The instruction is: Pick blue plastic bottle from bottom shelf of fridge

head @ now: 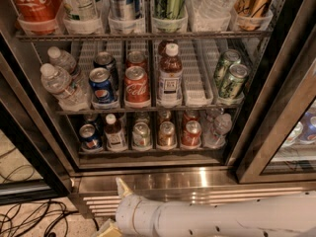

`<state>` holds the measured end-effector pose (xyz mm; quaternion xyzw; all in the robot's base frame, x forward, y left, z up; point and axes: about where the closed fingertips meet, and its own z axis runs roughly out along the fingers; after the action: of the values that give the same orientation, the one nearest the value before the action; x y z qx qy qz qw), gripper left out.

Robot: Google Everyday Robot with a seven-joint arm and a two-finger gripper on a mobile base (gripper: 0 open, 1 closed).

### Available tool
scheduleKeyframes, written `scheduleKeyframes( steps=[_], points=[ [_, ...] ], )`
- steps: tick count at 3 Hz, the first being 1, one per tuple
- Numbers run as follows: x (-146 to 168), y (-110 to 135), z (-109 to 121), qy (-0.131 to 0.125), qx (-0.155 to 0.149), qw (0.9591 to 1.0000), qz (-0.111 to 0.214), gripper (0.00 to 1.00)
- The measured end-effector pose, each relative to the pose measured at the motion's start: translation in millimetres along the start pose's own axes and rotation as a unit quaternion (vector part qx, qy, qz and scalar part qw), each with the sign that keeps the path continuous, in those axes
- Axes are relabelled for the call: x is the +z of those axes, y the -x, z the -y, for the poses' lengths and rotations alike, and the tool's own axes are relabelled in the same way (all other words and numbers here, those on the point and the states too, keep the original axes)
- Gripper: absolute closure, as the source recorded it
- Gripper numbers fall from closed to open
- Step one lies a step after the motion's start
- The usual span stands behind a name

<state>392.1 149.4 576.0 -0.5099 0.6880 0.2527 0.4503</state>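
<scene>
Black cables (29, 216) lay tangled on the speckled floor at far left. Above them, in the steel fridge (163, 179), a big red can (32, 4) read "Coca-Cola" in white script. On the middle rack, two ribbed clear water bottles (57, 85) leaned left of a blue Pepsi can (102, 85) and a red Coca-Cola can (136, 85). A taller brown bottle (170, 78) came next, then two green cans (232, 80) whose print was unreadable.

On the bottom shelf (148, 153), a wire rack with whitish lane trays, a blue can (90, 136) stood first. Just beside it, in the second lane, stood the small bottle (114, 132): clear plastic, dark drink, white cap, and a white label too small to read. To its right came a silver can (141, 135), a copper can (166, 134), a red can (191, 133) and a clear bottle (217, 130).

The gripper (109, 206) hung below the fridge's sill, well apart from the small bottle. Its cream fingers (122, 186) were spread with nothing between them. The smooth white arm (222, 218) ran off rightward.
</scene>
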Motion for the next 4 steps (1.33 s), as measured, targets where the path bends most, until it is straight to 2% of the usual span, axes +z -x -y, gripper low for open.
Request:
scheduleKeyframes(
  steps=[1, 2, 3, 4],
  points=[
    [15.2, 1.9, 13.1, -0.050, -0.003, 0.9985, 0.020, 0.00],
    [11.3, 11.6, 68.0, -0.148, 0.005, 0.9873, 0.056, 0.00],
    [-1.5, 12.4, 113.7, -0.239, 0.025, 0.9672, 0.083, 0.00],
    [-9.3, 6.0, 139.8, -0.302, 0.057, 0.9454, 0.109, 0.00]
  ],
)
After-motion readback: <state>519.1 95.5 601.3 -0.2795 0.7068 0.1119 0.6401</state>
